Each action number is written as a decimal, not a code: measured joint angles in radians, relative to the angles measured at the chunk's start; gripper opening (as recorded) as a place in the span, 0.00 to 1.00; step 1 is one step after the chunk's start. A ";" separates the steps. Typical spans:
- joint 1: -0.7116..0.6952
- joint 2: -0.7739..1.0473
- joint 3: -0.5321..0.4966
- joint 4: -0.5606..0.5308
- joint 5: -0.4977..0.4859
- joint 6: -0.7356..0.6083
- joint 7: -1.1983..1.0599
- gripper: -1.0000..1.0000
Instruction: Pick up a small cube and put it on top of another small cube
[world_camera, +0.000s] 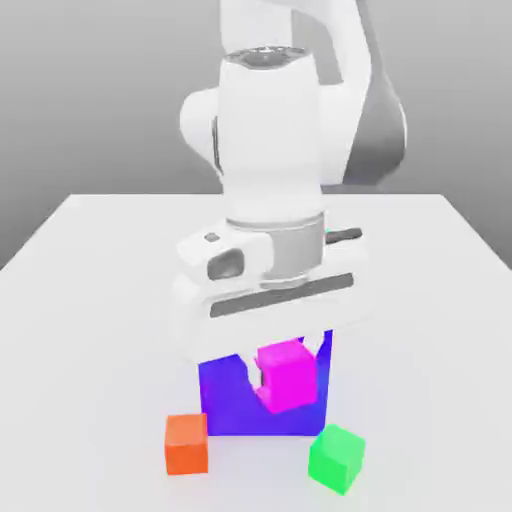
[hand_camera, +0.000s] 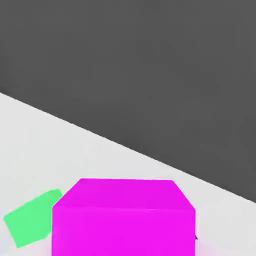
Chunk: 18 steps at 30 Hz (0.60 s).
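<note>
My gripper (world_camera: 288, 370) is shut on the small magenta-pink cube (world_camera: 292, 376), holding it off the table in front of the blue-purple block (world_camera: 228, 400). One white finger (world_camera: 254, 372) shows against the cube's left side. The hand view has the magenta cube (hand_camera: 122, 220) close up. The small bright green cube (world_camera: 336, 457) rests on the white table, lower and to the exterior view's right of the held cube. In the hand view the green cube (hand_camera: 31, 218) lies on the table beside and beyond the magenta one.
A small orange cube (world_camera: 186, 443) sits on the table at the exterior view's left of the blue-purple block. The white table (world_camera: 90, 290) stretches back under the arm. Its near edge (hand_camera: 125, 147) runs past the cubes in the hand view.
</note>
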 joint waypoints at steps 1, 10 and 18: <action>0.013 0.003 0.007 -0.002 -0.008 -0.003 0.064 0.00; 0.119 0.076 0.031 -0.033 -0.064 -0.010 0.627 0.00; 0.109 0.192 0.010 -0.045 -0.106 0.104 0.752 0.00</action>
